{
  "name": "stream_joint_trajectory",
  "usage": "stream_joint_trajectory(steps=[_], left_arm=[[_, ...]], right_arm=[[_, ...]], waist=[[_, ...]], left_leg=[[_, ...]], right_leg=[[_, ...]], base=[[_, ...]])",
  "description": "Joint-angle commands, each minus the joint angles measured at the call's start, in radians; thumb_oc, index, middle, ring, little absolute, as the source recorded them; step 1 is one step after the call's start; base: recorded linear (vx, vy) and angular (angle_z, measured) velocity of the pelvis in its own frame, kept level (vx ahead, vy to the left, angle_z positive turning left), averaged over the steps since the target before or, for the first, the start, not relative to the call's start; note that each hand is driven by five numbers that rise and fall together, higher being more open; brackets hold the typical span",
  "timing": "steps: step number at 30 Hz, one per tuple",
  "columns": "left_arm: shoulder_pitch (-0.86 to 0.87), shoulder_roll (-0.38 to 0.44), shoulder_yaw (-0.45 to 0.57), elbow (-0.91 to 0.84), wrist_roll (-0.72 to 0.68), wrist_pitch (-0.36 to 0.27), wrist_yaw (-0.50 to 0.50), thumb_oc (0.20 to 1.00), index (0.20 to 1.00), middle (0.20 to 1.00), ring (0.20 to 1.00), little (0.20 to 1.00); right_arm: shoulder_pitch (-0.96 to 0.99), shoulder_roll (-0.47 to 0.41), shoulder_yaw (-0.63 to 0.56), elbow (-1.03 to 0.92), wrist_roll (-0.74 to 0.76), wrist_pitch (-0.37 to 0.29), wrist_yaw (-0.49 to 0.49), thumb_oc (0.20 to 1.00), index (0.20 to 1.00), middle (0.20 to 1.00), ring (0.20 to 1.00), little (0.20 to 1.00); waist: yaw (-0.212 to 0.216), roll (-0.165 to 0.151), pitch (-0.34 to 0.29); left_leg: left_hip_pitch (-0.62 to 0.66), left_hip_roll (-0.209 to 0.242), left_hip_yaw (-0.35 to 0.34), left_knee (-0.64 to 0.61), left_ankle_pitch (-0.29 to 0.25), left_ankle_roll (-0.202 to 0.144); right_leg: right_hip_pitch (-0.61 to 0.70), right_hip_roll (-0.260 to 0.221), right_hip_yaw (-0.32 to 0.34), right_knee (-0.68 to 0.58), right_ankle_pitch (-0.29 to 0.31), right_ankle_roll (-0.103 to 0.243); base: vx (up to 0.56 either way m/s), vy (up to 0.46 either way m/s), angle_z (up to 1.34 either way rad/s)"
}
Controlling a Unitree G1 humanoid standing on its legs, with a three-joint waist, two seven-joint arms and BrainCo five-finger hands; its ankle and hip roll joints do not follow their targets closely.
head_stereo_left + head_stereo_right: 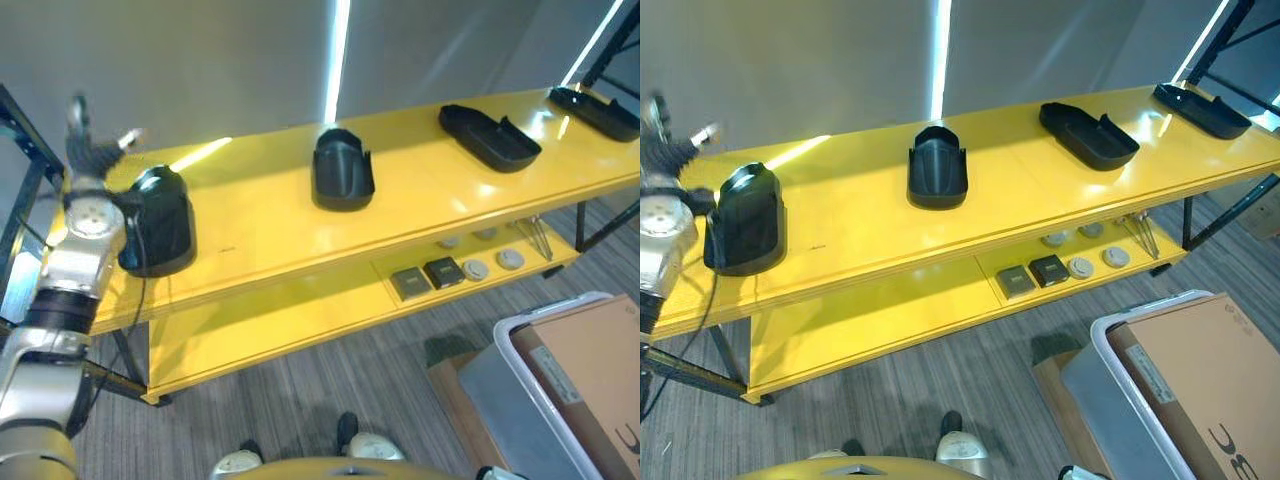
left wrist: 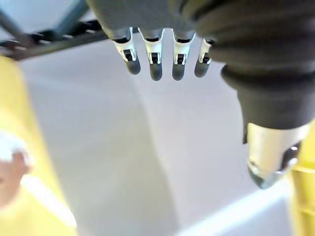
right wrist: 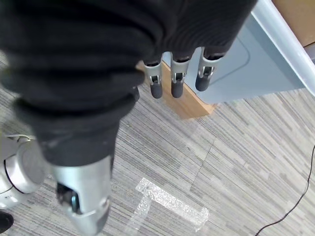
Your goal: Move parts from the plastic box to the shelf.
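Nearest, the right wrist view alone shows the right hand (image 3: 177,81) hanging over grey carpet (image 3: 236,162), fingers straight, holding nothing, beside the plastic box (image 1: 545,390). Farther, on the yellow shelf (image 1: 260,240), four black parts sit; the left hand (image 1: 95,150), fingers spread and empty, rises to the left of the leftmost part (image 1: 158,222).

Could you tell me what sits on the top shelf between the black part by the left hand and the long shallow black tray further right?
One upright black cup-shaped part stands between the leftmost black part and the shallow tray, with bare yellow shelf on either side, as the left eye view shows.
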Motion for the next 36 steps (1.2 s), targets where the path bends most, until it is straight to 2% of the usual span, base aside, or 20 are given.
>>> stream_joint_trajectory(steps=[1,2,3,5,6,8,10,12,13,16,19,20,21,22,24,28,33,36], left_arm=[[-0.008,0.042,0.062,-0.119,0.008,-0.068,-0.124,1.000,1.000,1.000,1.000,1.000],[0.054,0.030,0.101,-0.227,-0.028,-0.072,-0.231,1.000,1.000,1.000,1.000,1.000],[0.061,0.028,0.106,-0.245,-0.031,-0.063,-0.237,1.000,1.000,1.000,1.000,1.000],[0.158,-0.006,0.152,-0.381,-0.102,-0.015,-0.389,1.000,1.000,1.000,1.000,1.000],[0.171,-0.010,0.156,-0.391,-0.119,-0.001,-0.419,1.000,1.000,1.000,1.000,1.000],[0.322,-0.081,0.167,-0.512,-0.130,0.040,-0.632,1.000,1.000,1.000,1.000,1.000],[0.374,-0.109,0.153,-0.529,-0.133,0.077,-0.708,1.000,1.000,1.000,1.000,1.000],[0.462,-0.149,0.130,-0.544,-0.146,0.071,-0.788,1.000,1.000,1.000,1.000,1.000],[0.506,-0.175,0.117,-0.537,-0.179,0.110,-0.791,1.000,1.000,1.000,1.000,1.000],[0.630,-0.216,0.059,-0.462,-0.130,0.092,-0.822,1.000,1.000,1.000,1.000,1.000],[0.674,-0.225,0.031,-0.434,-0.139,0.074,-0.830,1.000,1.000,1.000,1.000,1.000],[0.700,-0.237,0.018,-0.420,-0.130,0.046,-0.823,0.837,0.837,0.837,0.837,0.837],[0.709,-0.239,0.011,-0.414,-0.124,0.036,-0.808,0.485,0.485,0.485,0.485,0.485],[0.715,-0.237,-0.001,-0.403,-0.150,0.015,-0.794,0.200,0.200,0.200,0.200,0.200],[0.720,-0.242,-0.011,-0.394,-0.141,-0.007,-0.781,0.200,0.200,0.200,0.200,0.200],[0.706,-0.249,-0.033,-0.358,-0.108,-0.080,-0.649,0.200,0.200,0.200,0.200,0.200],[0.681,-0.256,-0.015,-0.352,-0.103,-0.126,-0.565,0.200,0.200,0.200,0.200,0.200],[0.663,-0.259,0.000,-0.360,-0.105,-0.127,-0.523,0.200,0.200,0.200,0.200,0.200]], right_arm=[[-0.006,0.001,0.012,0.125,-0.025,-0.027,-0.004,1.000,1.000,1.000,1.000,1.000],[-0.003,0.006,-0.008,0.141,-0.039,-0.042,-0.007,1.000,1.000,1.000,1.000,1.000],[-0.003,0.005,-0.009,0.143,-0.039,-0.043,-0.008,1.000,1.000,1.000,1.000,1.000],[0.002,0.010,-0.031,0.159,-0.060,-0.058,-0.005,1.000,1.000,1.000,1.000,1.000],[0.002,0.010,-0.032,0.161,-0.063,-0.060,-0.004,1.000,1.000,1.000,1.000,1.000],[0.007,0.015,-0.043,0.170,-0.065,-0.061,-0.003,1.000,1.000,1.000,1.000,1.000],[0.008,0.013,-0.039,0.169,-0.058,-0.059,-0.004,1.000,1.000,1.000,1.000,1.000],[0.007,0.008,-0.038,0.160,-0.052,-0.053,0.002,1.000,1.000,1.000,1.000,1.000],[0.007,0.001,-0.036,0.153,-0.048,-0.052,0.005,1.000,1.000,1.000,1.000,1.000],[0.009,-0.014,-0.025,0.125,-0.042,-0.039,0.013,1.000,1.000,1.000,1.000,1.000],[0.011,-0.018,-0.031,0.117,-0.044,-0.037,0.013,1.000,1.000,1.000,1.000,1.000],[0.013,-0.022,-0.030,0.117,-0.037,-0.042,0.006,1.000,1.000,1.000,1.000,1.000],[0.014,-0.024,-0.030,0.119,-0.035,-0.044,0.003,1.000,1.000,1.000,1.000,1.000],[0.016,-0.022,-0.033,0.122,-0.034,-0.044,-0.002,1.000,1.000,1.000,1.000,1.000],[0.017,-0.020,-0.028,0.122,-0.027,-0.042,-0.009,1.000,1.000,1.000,1.000,1.000],[0.013,-0.006,-0.021,0.139,-0.011,-0.038,-0.040,1.000,1.000,1.000,1.000,1.000],[0.025,0.005,-0.022,0.147,-0.017,-0.038,-0.059,1.000,1.000,1.000,1.000,1.000],[0.032,0.009,-0.025,0.153,-0.024,-0.044,-0.068,1.000,1.000,1.000,1.000,1.000]], waist=[[0.037,0.031,-0.009],[0.051,0.029,-0.012],[0.052,0.029,-0.013],[0.075,0.028,-0.020],[0.077,0.028,-0.021],[0.109,0.027,-0.023],[0.119,0.028,-0.022],[0.133,0.029,-0.017],[0.138,0.031,-0.013],[0.150,0.038,-0.006],[0.154,0.041,0.000],[0.155,0.044,0.003],[0.156,0.045,0.004],[0.155,0.048,0.003],[0.155,0.049,0.005],[0.147,0.051,0.011],[0.138,0.049,0.008],[0.133,0.049,0.005]], left_leg=[[-0.025,-0.012,-0.025,0.043,-0.074,0.018],[-0.021,-0.013,-0.028,0.038,-0.072,0.015],[-0.020,-0.013,-0.029,0.038,-0.072,0.014],[-0.018,-0.017,-0.034,0.031,-0.069,0.011],[-0.018,-0.017,-0.034,0.031,-0.069,0.010],[-0.020,-0.021,-0.045,0.027,-0.065,0.008],[-0.023,-0.023,-0.049,0.026,-0.064,0.008],[-0.028,-0.025,-0.054,0.026,-0.061,0.009],[-0.031,-0.026,-0.056,0.026,-0.060,0.009],[-0.038,-0.030,-0.059,0.025,-0.060,0.012],[-0.042,-0.032,-0.061,0.026,-0.059,0.014],[-0.042,-0.032,-0.060,0.025,-0.059,0.015],[-0.041,-0.033,-0.060,0.024,-0.059,0.015],[-0.031,-0.036,-0.073,0.019,-0.074,0.011],[-0.030,-0.036,-0.071,0.017,-0.075,0.013],[-0.031,-0.034,-0.067,0.021,-0.076,0.013],[-0.027,-0.033,-0.060,0.022,-0.079,0.013],[-0.024,-0.032,-0.058,0.024,-0.080,0.013]], right_leg=[[0.059,-0.015,0.035,0.029,-0.160,0.067],[0.068,-0.015,0.025,0.023,-0.159,0.067],[0.068,-0.015,0.024,0.022,-0.159,0.067],[0.079,-0.017,0.009,0.012,-0.156,0.069],[0.080,-0.017,0.007,0.011,-0.155,0.070],[0.086,-0.020,-0.009,0.004,-0.149,0.074],[0.088,-0.022,-0.014,0.003,-0.149,0.075],[0.086,-0.023,-0.019,0.003,-0.145,0.076],[0.085,-0.024,-0.021,0.002,-0.144,0.076],[0.078,-0.026,-0.027,0.005,-0.141,0.075],[0.075,-0.028,-0.029,0.008,-0.139,0.075],[0.074,-0.029,-0.031,0.008,-0.138,0.075],[0.075,-0.029,-0.034,0.008,-0.139,0.075],[0.083,-0.030,-0.026,0.009,-0.150,0.083],[0.082,-0.031,-0.027,0.010,-0.150,0.083],[0.078,-0.034,-0.027,0.017,-0.151,0.084],[0.079,-0.033,-0.024,0.015,-0.150,0.083],[0.080,-0.033,-0.023,0.014,-0.150,0.083]], base=[[0.02,0.025,0.12],[0.01,0.024,0.10],[0.01,0.031,0.07],[0.01,0.037,0.05],[0.01,0.047,0.06],[-0.01,0.064,0.15],[-0.02,0.049,0.16],[-0.04,0.045,0.09],[-0.05,0.054,0.08],[-0.04,0.047,0.03],[-0.02,0.024,0.00],[0.00,0.000,0.00],[0.04,0.038,0.02],[0.04,0.032,0.02],[0.01,0.018,0.07],[-0.01,0.005,0.05],[0.00,0.000,0.00],[0.00,0.000,0.00]])
